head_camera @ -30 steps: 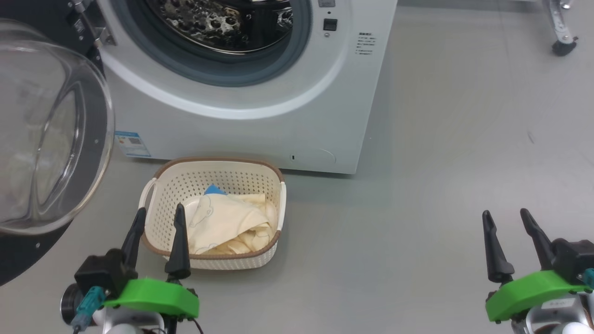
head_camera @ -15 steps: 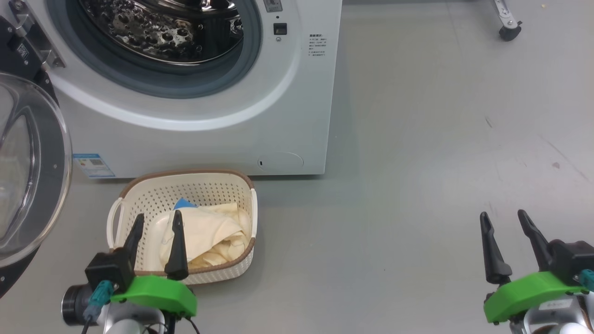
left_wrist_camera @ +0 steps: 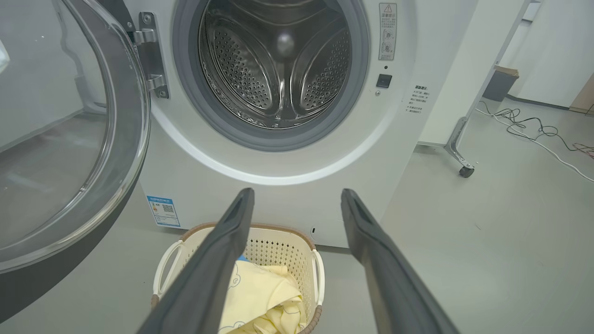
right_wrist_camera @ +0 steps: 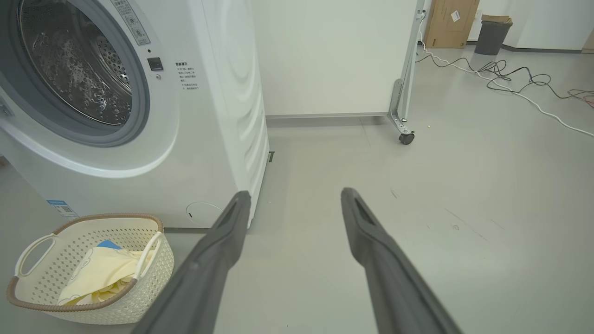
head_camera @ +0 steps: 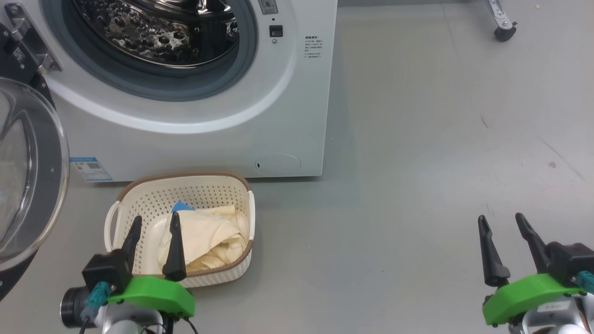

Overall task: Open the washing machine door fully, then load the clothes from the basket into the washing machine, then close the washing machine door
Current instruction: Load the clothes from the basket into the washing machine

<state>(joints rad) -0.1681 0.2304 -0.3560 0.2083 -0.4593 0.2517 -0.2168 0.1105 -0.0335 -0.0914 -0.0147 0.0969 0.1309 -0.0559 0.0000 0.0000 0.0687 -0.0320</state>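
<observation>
Our left fingers (head_camera: 174, 222) hang spread apart, gripping nothing, with their tips over the inside of the basket (head_camera: 199, 197). The basket sits on the grey floor (head_camera: 417, 185), hard against the foot of the washing machine (head_camera: 195, 139). Inside it lie the clothes (head_camera: 209, 236), a rumpled cream-yellow heap with thin blue outline drawings and a small bright blue patch (head_camera: 182, 206) at the far side. The heap fills the half of the basket beyond and to the right of our left fingers. In the left wrist view the basket shows low between the two fingers, the left one crossing its near edge.

Straight beyond the left fingers the machine's mouth stands uncovered, and we look into its perforated steel drum (left_wrist_camera: 278, 69), ringed by a grey rubber seal (left_wrist_camera: 185, 93). The door (head_camera: 32, 162) is swung wide on its hinge, to the left of the left fingers, its clear glass bowl facing us.

Our right fingers (head_camera: 483, 232) are likewise spread and hold nothing. They hover over bare floor, with the basket well apart to their left.
</observation>
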